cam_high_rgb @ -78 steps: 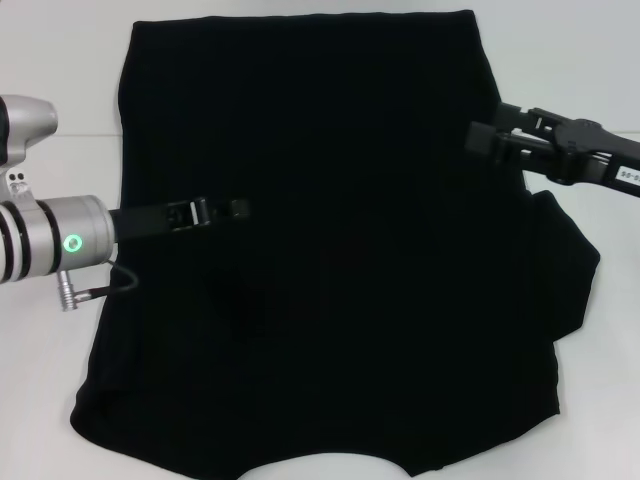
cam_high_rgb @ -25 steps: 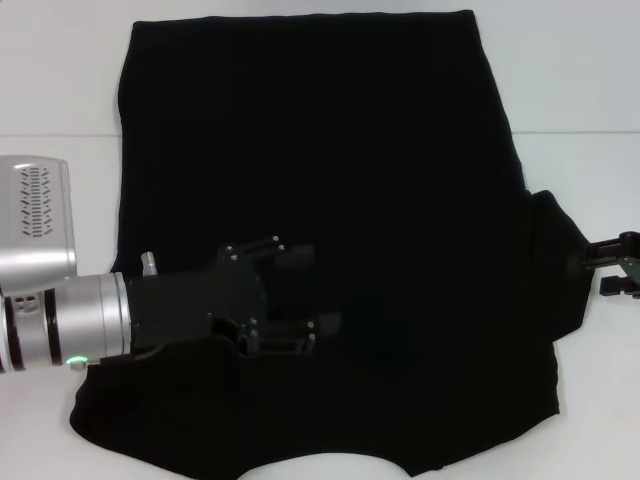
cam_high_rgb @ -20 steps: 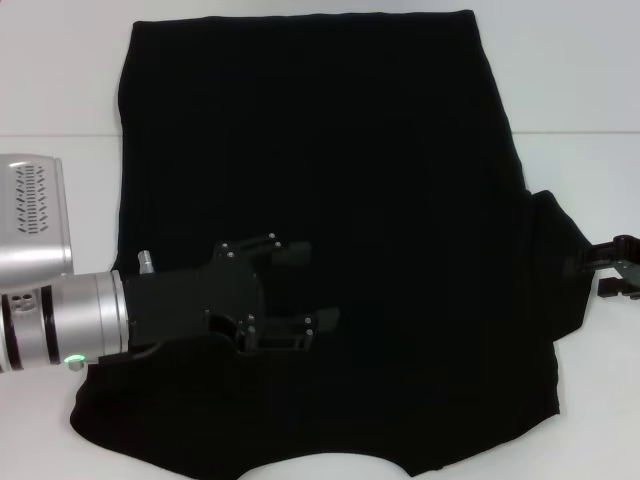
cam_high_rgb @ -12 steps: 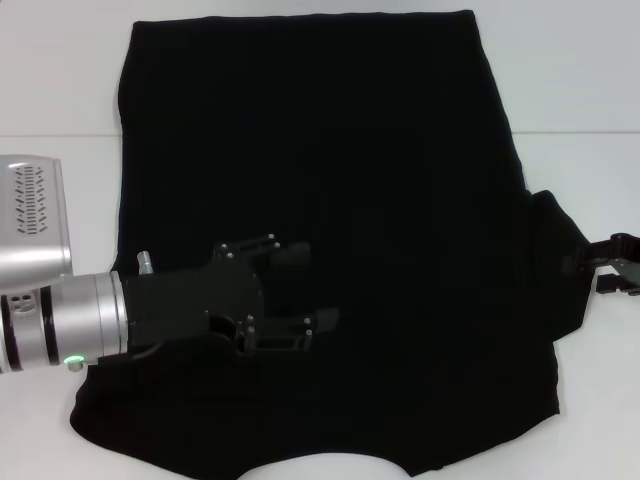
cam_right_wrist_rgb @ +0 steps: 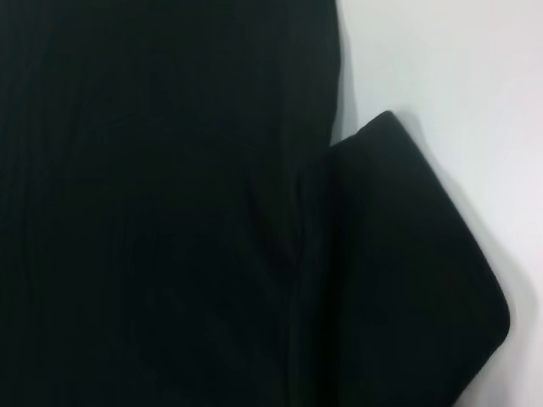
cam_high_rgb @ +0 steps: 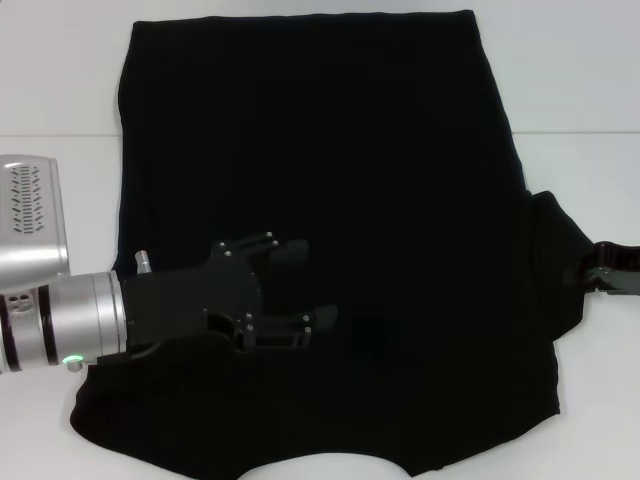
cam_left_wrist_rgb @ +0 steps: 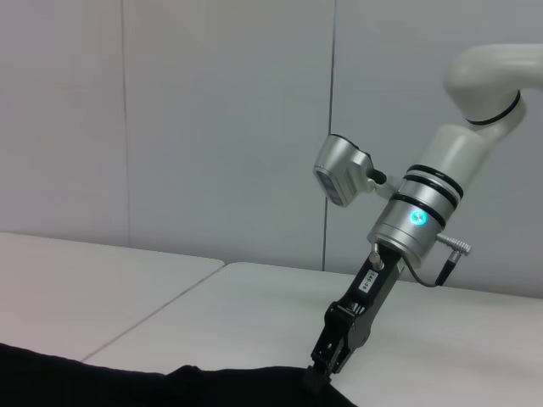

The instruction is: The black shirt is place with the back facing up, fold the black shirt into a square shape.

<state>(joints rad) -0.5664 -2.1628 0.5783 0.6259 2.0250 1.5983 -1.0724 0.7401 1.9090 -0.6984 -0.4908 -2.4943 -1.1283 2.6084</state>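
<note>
The black shirt (cam_high_rgb: 320, 180) lies spread flat on the white table (cam_high_rgb: 570, 70), plain side up. Its right sleeve (cam_high_rgb: 560, 270) sticks out at the right. My left gripper (cam_high_rgb: 308, 285) hovers low over the shirt's lower left part, open, with nothing between its fingers. My right gripper (cam_high_rgb: 612, 268) is at the outer edge of the right sleeve, partly cut off by the frame. The left wrist view shows that right gripper (cam_left_wrist_rgb: 329, 366) tipped down onto the shirt's edge (cam_left_wrist_rgb: 170, 386). The right wrist view shows the sleeve (cam_right_wrist_rgb: 407, 280) beside the shirt's body (cam_right_wrist_rgb: 153, 203).
White table surface (cam_high_rgb: 60, 90) surrounds the shirt on the left, right and far sides. The shirt's neckline lies at the near side. A grey wall (cam_left_wrist_rgb: 212, 127) stands behind the table.
The left gripper has swung from the shirt's mid-left to its lower left and barely moves in the last second. The right gripper dropped from the upper right to the sleeve's edge.
</note>
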